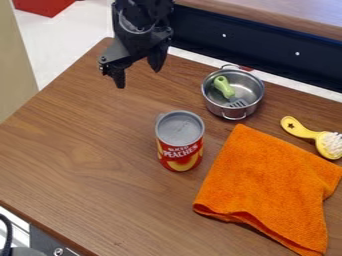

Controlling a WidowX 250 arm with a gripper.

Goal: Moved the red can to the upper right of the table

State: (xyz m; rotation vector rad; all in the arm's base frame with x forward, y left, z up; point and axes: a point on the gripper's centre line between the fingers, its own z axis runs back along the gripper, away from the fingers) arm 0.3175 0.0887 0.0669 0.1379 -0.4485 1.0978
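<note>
The black gripper point(138, 77) hangs over the table's far left part, up and to the left of the can, its two fingers spread apart with nothing between them. A red can point(180, 142) with a grey top stands upright near the middle of the wooden table point(87, 150). Some distance separates the gripper from the can.
Behind and right of the can is a metal pot point(232, 93) holding a green-handled utensil point(224, 86). An orange cloth point(270, 190) lies at the right, close to the can. A yellow brush point(314, 136) rests near the right edge. A dark panel point(260, 52) borders the back.
</note>
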